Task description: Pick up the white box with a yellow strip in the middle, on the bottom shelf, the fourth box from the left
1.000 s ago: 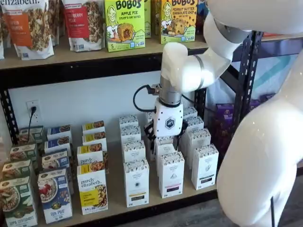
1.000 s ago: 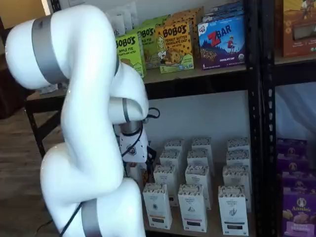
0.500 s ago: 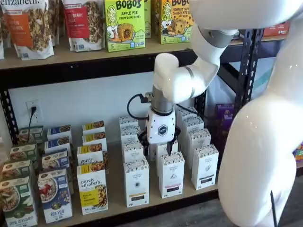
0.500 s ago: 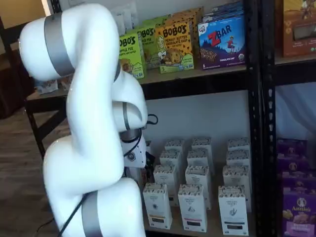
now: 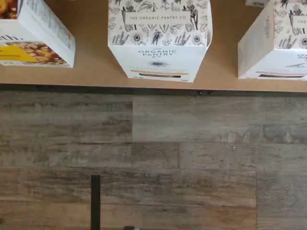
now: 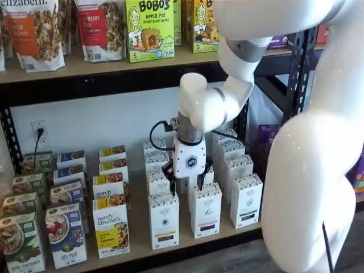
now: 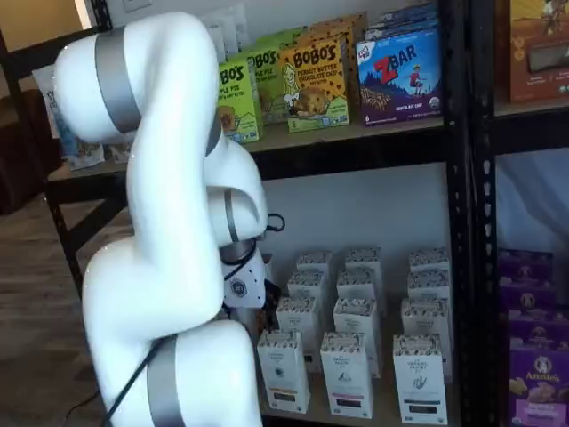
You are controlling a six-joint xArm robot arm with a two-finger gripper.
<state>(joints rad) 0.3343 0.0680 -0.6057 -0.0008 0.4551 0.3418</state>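
Note:
The white box [image 6: 164, 219] with a thin yellow strip stands at the front of its column on the bottom shelf [image 6: 137, 227]; it also shows in a shelf view [image 7: 283, 370]. In the wrist view the white box [image 5: 159, 41] is seen from above, speckled top toward the camera, at the edge of the bottom shelf [image 5: 96, 72]. My gripper [image 6: 186, 181] hangs open just above and behind it, over the second row, black fingers [image 6: 170, 182] spread either side of the white body. Nothing is held. In a shelf view the arm hides part of the gripper body [image 7: 240, 286].
An alike carton with a pinkish strip [image 6: 206, 210] stands right of the target, and another white carton [image 6: 245, 200] beyond it. A purely elizabeth box [image 6: 111, 227] is on its left. Rows of white cartons fill the shelf behind. Bobo's boxes [image 6: 149, 28] sit on the upper board.
The gripper has moved left and lower, from over the pinkish-strip column toward the target's column, and nearer the front row. Its fingers stayed spread.

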